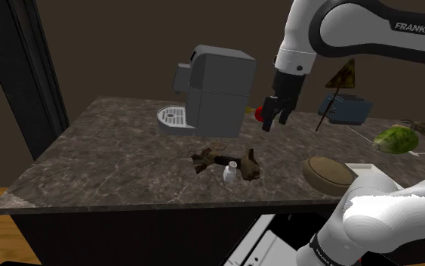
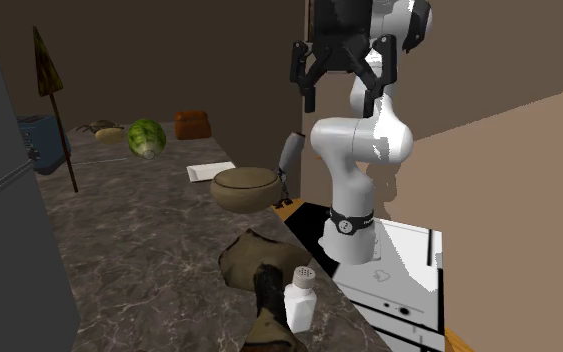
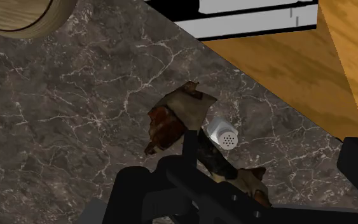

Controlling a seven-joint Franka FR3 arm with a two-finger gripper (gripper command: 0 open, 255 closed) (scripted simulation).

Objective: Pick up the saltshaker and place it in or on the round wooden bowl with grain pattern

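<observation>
- Gripper (image 2: pixel 342 100) — fingers spread apart, nothing between them, hanging high above the stone counter (image 1: pixel 112 151).
- Saltshaker (image 1: pixel 232 173) stands upright near the counter's front edge. In the shoulder view the gripper sits at its 1 o'clock and the wooden bowl (image 1: pixel 328 171) at its 3 o'clock, well apart.
- Handling, by judgement: small, light, rigid, with a smooth white body — likely slippery and easy to tip. Best taken on the body, just below the perforated cap.
- A crumpled brown thing (image 1: pixel 209 159) crowds the shaker. What it is, and whether the two touch, cannot be told.
- In the wrist view the bowl is cut off at the edge.
</observation>
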